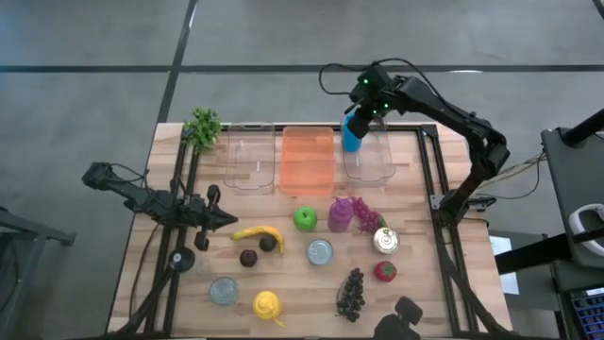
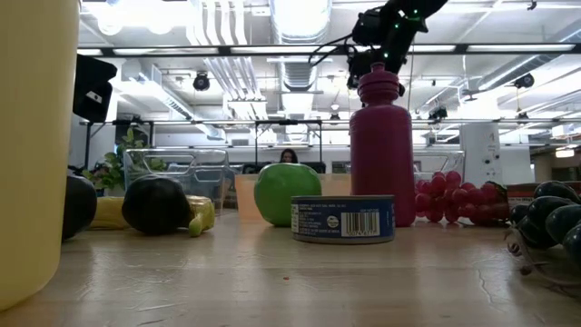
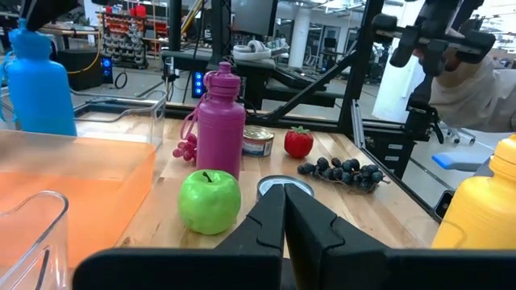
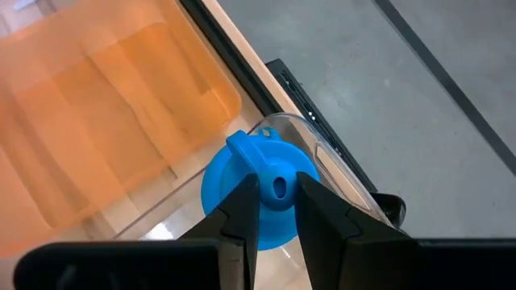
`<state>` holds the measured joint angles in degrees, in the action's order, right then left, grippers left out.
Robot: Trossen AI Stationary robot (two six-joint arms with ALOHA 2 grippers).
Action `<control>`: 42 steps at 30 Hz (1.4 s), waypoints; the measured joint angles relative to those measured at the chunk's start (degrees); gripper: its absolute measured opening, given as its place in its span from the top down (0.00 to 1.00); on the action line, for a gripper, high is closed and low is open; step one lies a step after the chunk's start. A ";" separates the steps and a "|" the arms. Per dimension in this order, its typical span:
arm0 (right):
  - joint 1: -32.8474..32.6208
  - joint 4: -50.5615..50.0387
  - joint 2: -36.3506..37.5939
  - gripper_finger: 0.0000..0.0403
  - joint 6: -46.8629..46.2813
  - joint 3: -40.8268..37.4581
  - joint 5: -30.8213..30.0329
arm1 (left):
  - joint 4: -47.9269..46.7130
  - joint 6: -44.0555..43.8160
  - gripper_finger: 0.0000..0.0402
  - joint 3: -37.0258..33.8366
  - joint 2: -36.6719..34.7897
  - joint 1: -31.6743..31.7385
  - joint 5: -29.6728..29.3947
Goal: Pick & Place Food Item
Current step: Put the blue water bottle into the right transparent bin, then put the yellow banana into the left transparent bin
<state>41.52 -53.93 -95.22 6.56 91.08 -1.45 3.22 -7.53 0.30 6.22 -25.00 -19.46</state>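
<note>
Resting near the table's front-left part, the left gripper (image 1: 226, 220) has its fingers pressed together on nothing, just beside the banana (image 1: 260, 232). Farther back, past the green apple (image 1: 305, 219) and the magenta bottle (image 1: 340, 214), the right gripper (image 1: 363, 111) pinches the blue bottle (image 1: 352, 134) by its cap, holding it over the clear bin (image 1: 370, 159) at the table's far right, next to the orange bin (image 1: 308, 160).

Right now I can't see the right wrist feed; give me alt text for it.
The right claw is shut on the cap of a blue bottle, seen from above, over a clear bin. An orange bin sits beside it, with grey floor beyond the table edge.
</note>
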 joint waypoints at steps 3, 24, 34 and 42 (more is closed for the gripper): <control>0.00 0.84 -0.40 0.85 0.01 -1.38 0.00 | -0.02 -0.02 0.97 -0.01 0.00 0.01 -0.01; 0.00 1.90 0.02 0.67 -0.87 -2.29 0.07 | -0.02 0.00 0.97 -0.01 0.00 -0.01 -0.01; 0.13 -0.40 2.42 0.57 -1.85 -0.84 0.02 | 0.00 0.00 0.97 0.01 0.00 -0.01 -0.01; -2.03 -0.59 13.62 0.58 -2.34 -0.65 -0.02 | -0.02 0.00 0.97 0.01 0.00 -0.01 0.01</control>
<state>39.49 -54.52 -81.60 4.22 90.44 -1.48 3.21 -7.53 0.31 6.22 -25.02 -19.45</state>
